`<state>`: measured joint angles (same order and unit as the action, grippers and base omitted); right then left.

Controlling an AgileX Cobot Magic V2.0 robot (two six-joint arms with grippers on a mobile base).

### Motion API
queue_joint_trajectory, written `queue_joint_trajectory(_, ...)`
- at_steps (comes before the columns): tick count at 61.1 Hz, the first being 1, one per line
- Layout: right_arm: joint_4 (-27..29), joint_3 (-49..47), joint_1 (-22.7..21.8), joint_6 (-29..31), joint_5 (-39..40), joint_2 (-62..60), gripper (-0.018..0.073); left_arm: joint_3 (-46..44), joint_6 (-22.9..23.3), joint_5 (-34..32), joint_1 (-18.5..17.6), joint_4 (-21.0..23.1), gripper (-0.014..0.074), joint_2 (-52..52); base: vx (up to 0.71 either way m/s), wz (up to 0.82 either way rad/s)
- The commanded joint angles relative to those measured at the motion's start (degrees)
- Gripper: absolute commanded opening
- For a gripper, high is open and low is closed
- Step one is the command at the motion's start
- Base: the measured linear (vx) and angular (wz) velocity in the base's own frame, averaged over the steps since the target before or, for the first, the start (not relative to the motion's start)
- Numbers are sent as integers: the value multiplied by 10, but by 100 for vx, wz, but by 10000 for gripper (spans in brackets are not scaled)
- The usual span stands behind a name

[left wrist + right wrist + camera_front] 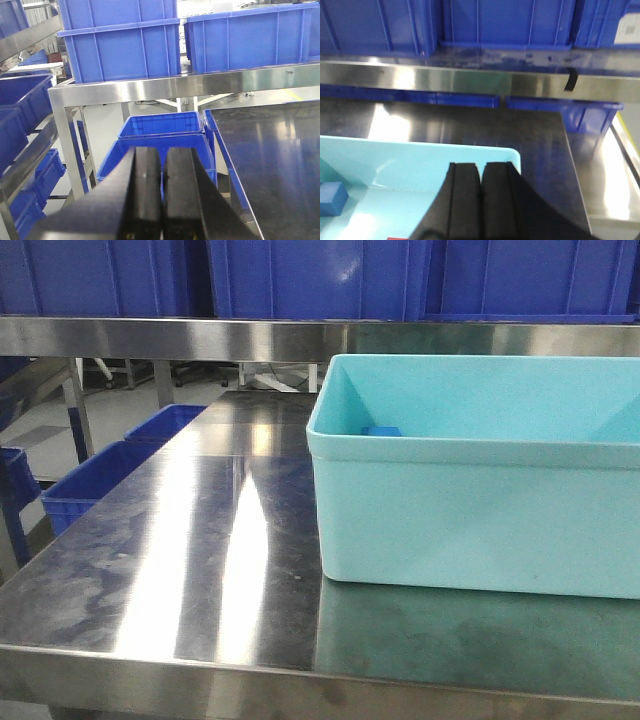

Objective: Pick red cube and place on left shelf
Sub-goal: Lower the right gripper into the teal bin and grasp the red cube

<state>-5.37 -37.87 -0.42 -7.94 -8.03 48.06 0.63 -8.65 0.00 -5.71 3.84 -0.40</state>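
Left wrist view first: the left tool has its 2 black fingers pressed together with nothing between them, and it's hanging off the left side of the counter. Past it is the left shelf, a stainless-steel rack level with a flat front rail, loaded with big blue plastic crates.

Moving right, the flat shiny steel counter is bare until the turquoise plastic tub on its right part. From the front camera only a small blue block peeks over the tub wall, and the cube is hidden there.

In the right wrist view, the right tool is also closed on nothing, hovering over the tub. The small, solid red cube is just a thin sliver at the bottom edge, on the tub floor a bit left of the tool, with the blue block farther left.

So the pick hasn't started, imo. To do it well:
- Spread the fingers before going down.
- Centre over the cube, not the blue block.
- Drop straight in and keep off the tub wall.
- Lift clear above the rim before swinging left.

The shelf looks crowded, so I'd aim for the narrow gap between 2 crates or the front rail.
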Motion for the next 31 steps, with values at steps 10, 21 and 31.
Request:
queue_joint_trajectory(10,2,-144,54,-1,-73,141,51,13,-1,-48,-2,0,106,5,0,0)
queue_joint_trajectory(21,2,-155,120,-1,-72,209,298,13,-1,-48,-2,0,106,5,0,0)
queue_joint_trajectory(31,5,-155,152,-1,-99,255,633,13,-1,-48,-2,0,106,5,1,5)
